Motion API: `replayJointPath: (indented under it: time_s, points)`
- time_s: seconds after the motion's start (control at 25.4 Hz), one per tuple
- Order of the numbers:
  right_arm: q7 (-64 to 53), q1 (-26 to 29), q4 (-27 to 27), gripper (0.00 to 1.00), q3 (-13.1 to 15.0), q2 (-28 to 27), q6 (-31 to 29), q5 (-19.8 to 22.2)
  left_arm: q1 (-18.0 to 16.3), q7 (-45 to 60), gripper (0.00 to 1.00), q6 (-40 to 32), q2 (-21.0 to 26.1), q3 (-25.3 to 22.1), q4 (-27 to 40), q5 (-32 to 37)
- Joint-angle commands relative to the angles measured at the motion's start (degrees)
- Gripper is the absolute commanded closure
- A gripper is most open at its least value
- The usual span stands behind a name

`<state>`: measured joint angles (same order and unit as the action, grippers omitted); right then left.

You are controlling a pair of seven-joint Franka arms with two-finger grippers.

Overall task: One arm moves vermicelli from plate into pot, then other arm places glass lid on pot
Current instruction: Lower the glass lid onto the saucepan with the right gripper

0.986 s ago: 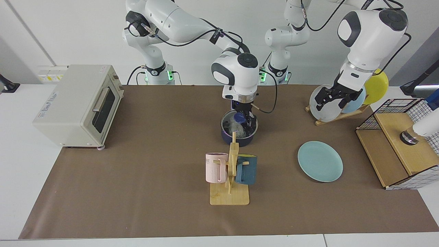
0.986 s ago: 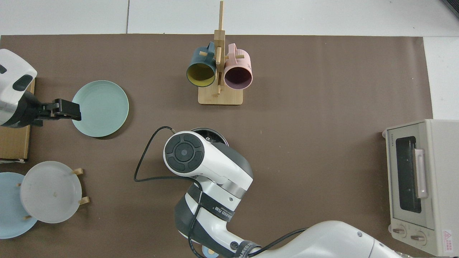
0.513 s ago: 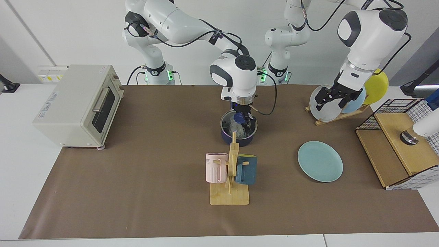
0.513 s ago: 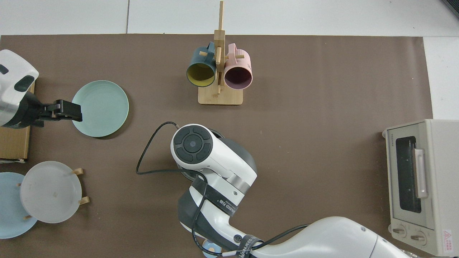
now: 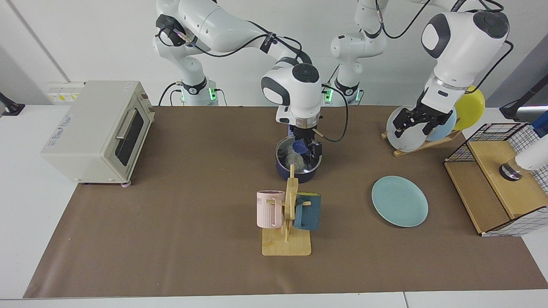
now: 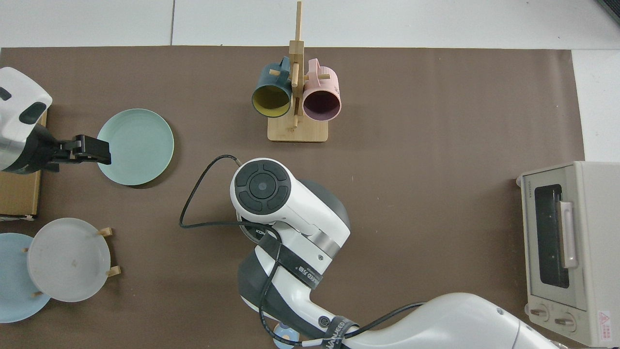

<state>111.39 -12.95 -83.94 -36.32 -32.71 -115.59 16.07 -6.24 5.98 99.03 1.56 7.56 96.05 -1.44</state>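
Observation:
The navy pot [image 5: 295,173] stands at mid-table with the glass lid [image 5: 289,152] over its mouth. White vermicelli [image 5: 295,161] shows through the glass. My right gripper [image 5: 307,147] hangs straight down at the lid's blue knob [image 5: 299,147]. From above, the right arm's wrist [image 6: 261,186] covers the pot and lid. The teal plate [image 5: 399,201] lies bare on the mat. My left gripper [image 5: 417,123] waits open in the air in front of the plate rack. In the top view this gripper [image 6: 92,149] overlaps the edge of the plate [image 6: 138,148].
A wooden mug tree [image 5: 287,214] with a pink mug and a dark teal mug stands just in front of the pot. A toaster oven [image 5: 96,130] is at the facing view's left. A rack of upright plates [image 5: 421,128] and a wire basket [image 5: 501,179] are at its right.
The right arm's wrist has risen a little above the pot, while the lid and its knob have stayed where they were. The left arm has not moved.

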Motion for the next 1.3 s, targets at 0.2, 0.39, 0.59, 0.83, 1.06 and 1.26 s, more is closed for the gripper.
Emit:
replayJointPath:
  time_s: [0.2, 0.39, 0.59, 0.83, 1.06, 1.26]
  points:
    - [-0.82, 2.14, 3.96, 0.0, -2.7, 0.63, 5.73, -0.61, 0.61, -0.01, 0.0, -1.48, -0.41, -0.44, -0.69, 1.0]
    - [-3.54, 3.02, 3.96, 0.0, -2.61, 2.3, 8.0, -0.61, 0.52, -0.01, 0.0, -1.48, -0.41, -0.44, -0.69, 0.91]
    - [-15.39, 5.21, 4.05, 0.0, -2.09, 5.72, 12.14, -0.87, 0.52, -0.01, 0.0, -1.56, -0.41, -0.44, -0.69, 1.0]
    - [-33.92, 6.1, 3.61, 0.0, 5.19, 11.52, 13.46, -6.82, 0.52, -0.01, 0.0, -1.48, -0.41, -0.44, -0.69, 1.0]
    - [-53.53, 5.57, 1.85, 0.0, 18.03, 17.06, 14.69, -16.59, 0.52, -0.01, 0.0, -1.56, -0.41, -0.44, -0.69, 1.0]
    - [-68.74, 5.39, 0.62, 0.0, 26.12, 19.87, 16.8, -17.57, 0.52, -0.01, 0.0, -1.48, -0.41, -0.44, -0.69, 1.0]
